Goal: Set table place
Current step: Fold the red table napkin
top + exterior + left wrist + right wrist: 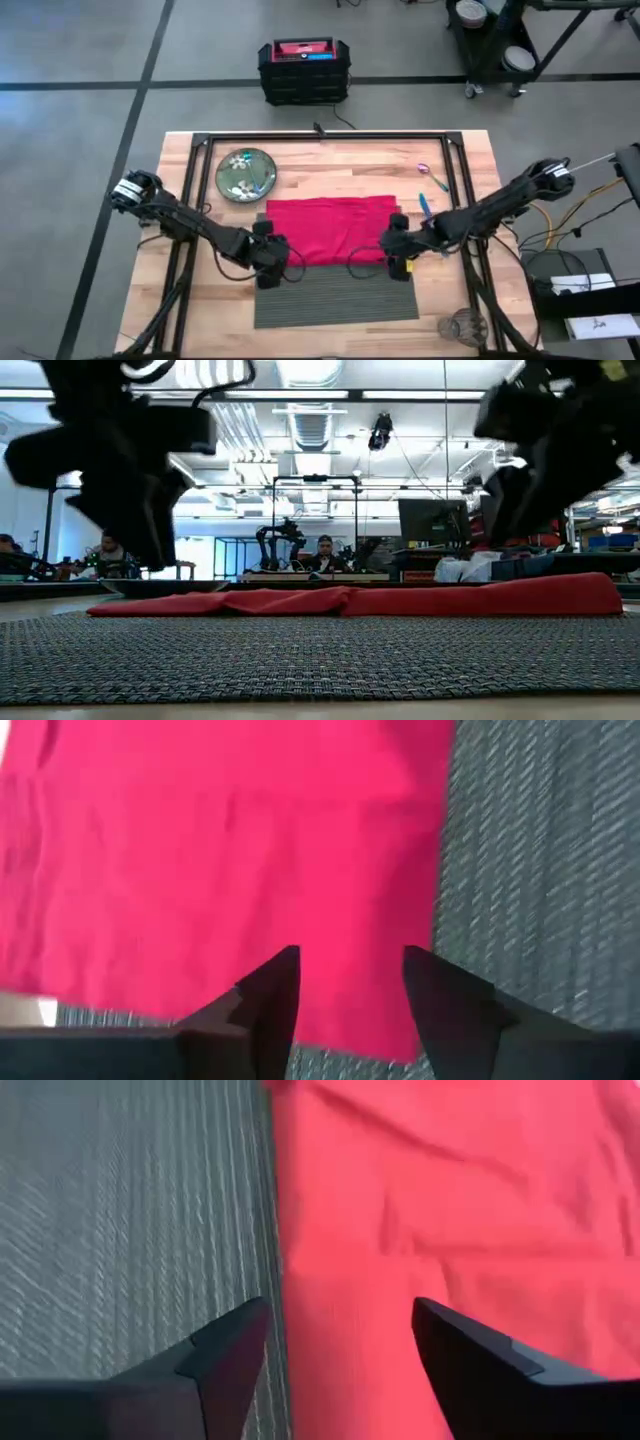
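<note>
Above the red napkin [331,228] both jaws hang open and empty, so an uneven pinch could wrinkle it over the placemat [335,296]

Both arms are dark, jointed and slender, trailing black cables, each with a pale grey collar near its base, a yellow patch by the right pincer [397,250], and wedge-shaped matte black fingers [225,1355].

We see even, bright light from above on the table [330,160], with hardly any shadow. In the low view ceiling lamps [300,372] glare white, and both arms loom as dark, blurred shapes against them. The napkin [220,860] looks soft and smeared in both wrist views.
</note>
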`<state>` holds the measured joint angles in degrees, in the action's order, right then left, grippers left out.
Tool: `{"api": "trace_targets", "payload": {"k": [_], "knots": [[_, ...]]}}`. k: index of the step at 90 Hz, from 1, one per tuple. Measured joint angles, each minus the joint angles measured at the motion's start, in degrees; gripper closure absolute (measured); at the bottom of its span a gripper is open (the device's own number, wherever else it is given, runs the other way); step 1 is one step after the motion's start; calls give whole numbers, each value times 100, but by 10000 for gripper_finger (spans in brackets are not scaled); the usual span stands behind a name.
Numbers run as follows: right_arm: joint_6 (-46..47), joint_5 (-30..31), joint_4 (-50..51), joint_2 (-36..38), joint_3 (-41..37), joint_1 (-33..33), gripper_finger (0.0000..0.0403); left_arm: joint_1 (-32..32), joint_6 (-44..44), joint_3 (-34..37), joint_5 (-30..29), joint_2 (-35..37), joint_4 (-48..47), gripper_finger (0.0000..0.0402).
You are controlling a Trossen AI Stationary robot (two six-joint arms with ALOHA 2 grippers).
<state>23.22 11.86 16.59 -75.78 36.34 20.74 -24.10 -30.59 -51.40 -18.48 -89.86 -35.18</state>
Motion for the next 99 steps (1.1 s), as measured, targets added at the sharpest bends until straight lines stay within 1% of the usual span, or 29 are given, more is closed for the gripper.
{"api": "trace_targets", "payload": {"k": [13,25,39,47,59,70,84,92,99], "knots": [[-113,-16,-13,-400,43,31,195,2,67,264,-1,0,464,267],[-271,-47,-15,-600,70,39,207,2,354,331,4,0,962,280],[-310,-13,-30,-736,79,39,215,18,649,458,2,0,1100,285],[-325,-30,120,-895,77,39,222,24,475,647,38,-28,1085,286],[-183,-64,602,-1035,110,39,238,4,-10,952,482,0,1170,286],[-155,-138,1029,-940,117,39,252,-110,-335,1113,692,2,1036,286],[-344,-90,1337,-729,322,35,265,-129,-258,873,768,47,817,286],[-484,-68,1091,-710,619,37,270,-137,-81,593,766,50,728,286],[-563,-92,945,-755,654,64,274,-170,71,376,708,57,873,286]]}}
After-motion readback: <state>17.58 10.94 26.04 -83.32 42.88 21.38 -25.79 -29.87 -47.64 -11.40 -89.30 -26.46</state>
